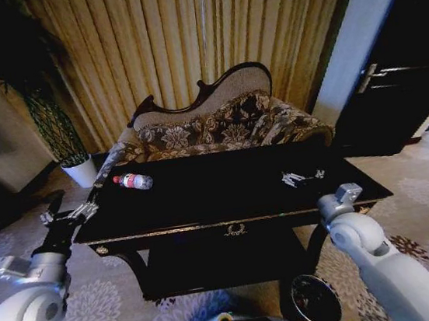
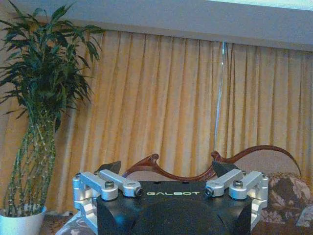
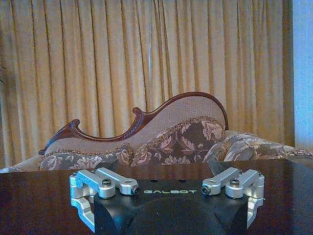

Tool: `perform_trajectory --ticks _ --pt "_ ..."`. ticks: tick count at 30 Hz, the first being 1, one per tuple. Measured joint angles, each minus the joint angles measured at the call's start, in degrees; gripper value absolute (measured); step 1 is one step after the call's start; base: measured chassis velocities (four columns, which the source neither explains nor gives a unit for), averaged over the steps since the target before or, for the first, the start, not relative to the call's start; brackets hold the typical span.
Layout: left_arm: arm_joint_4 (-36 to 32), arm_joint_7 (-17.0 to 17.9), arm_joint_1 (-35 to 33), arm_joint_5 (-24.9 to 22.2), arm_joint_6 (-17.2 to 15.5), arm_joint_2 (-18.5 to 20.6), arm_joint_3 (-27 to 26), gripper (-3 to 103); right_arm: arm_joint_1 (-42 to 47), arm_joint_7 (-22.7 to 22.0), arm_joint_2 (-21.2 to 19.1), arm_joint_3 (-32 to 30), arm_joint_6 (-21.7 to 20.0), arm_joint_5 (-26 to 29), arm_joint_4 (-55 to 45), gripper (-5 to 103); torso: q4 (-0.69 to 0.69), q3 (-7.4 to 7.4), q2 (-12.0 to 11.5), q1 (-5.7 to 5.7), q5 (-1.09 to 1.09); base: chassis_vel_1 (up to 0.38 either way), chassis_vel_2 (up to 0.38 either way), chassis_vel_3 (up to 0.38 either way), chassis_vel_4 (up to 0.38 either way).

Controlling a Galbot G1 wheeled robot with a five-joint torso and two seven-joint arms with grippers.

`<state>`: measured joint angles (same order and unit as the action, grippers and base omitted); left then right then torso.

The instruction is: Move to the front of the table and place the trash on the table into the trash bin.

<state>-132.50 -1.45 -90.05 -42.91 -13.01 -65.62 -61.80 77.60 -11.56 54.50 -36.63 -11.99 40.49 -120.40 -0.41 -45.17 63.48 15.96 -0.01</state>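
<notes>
Risk: bottle (image 1: 133, 181) near the table (image 1: 226, 194)'s left edge may roll off if the wide-open left gripper (image 1: 59, 219) nudges it; right gripper (image 3: 166, 169) also wide.

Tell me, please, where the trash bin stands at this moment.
In the head view, the trash bin stands on the carpet at the robot's right, in front of the table, close to its right front leg and beside the right arm.

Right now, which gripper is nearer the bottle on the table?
Left. The left gripper sits at the table's left front corner, just short of the bottle. The right gripper is over the right part of the table top.
</notes>
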Motion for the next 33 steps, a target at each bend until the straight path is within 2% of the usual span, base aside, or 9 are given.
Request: perform_trajectory --ticks 9,12,20,22,24,25,28,32,33 --pt "1.1 1.3 2.5 -1.0 -0.9 2.7 -0.1 100 0.4 -0.1 0.5 0.0 0.0 -0.2 0.4 100 0.00 0.01 0.0 -0.02 0.01 0.000 0.000 0.000 0.000" --pt "2.3 3.0 4.3 -1.6 -2.2 4.6 0.4 100 0.4 -0.2 0.7 0.0 0.0 -0.3 0.7 100 0.00 0.00 0.0 -0.01 0.00 0.000 0.000 0.000 0.000" --pt "5.4 3.5 7.5 -2.9 -3.3 9.0 2.7 100 0.2 -0.3 0.9 0.3 0.0 -0.4 1.0 100 0.00 0.00 0.0 -0.02 0.00 0.000 0.000 0.000 0.000" --pt "7.7 4.2 9.9 -6.8 -5.0 11.8 3.4 100 0.1 -0.3 0.8 0.3 0.0 -0.4 1.3 100 0.00 0.00 0.0 -0.01 -0.01 0.000 0.000 0.000 0.000" --pt "8.2 4.5 10.5 -7.9 -5.5 12.6 3.7 100 0.1 -0.3 0.8 0.3 0.0 -0.4 1.4 100 0.00 0.00 0.0 -0.01 0.00 0.000 0.000 0.000 0.000" --pt "9.7 5.9 12.3 -9.6 -6.3 14.2 4.8 100 0.1 -0.3 0.8 0.2 0.0 -0.4 1.6 100 0.00 0.00 0.0 -0.01 -0.01 0.000 0.000 0.000 0.000" --pt "11.5 7.5 15.2 -10.2 -6.7 15.9 7.1 100 0.1 -0.3 0.8 0.2 0.0 -0.4 1.9 100 0.00 0.00 0.0 -0.01 0.00 0.000 0.000 0.000 0.000" --pt "13.0 8.6 17.7 -10.2 -6.8 16.7 9.7 100 0.1 -0.4 0.7 0.2 0.0 -0.4 1.9 100 -0.03 0.00 0.0 -0.01 0.00 0.000 0.000 0.000 0.000" --pt "14.4 9.0 19.6 -10.6 -6.8 17.2 12.2 100 0.0 -0.5 0.5 0.3 0.1 -0.3 2.0 100 0.04 0.00 0.0 -0.01 0.01 0.000 0.000 0.000 0.000"
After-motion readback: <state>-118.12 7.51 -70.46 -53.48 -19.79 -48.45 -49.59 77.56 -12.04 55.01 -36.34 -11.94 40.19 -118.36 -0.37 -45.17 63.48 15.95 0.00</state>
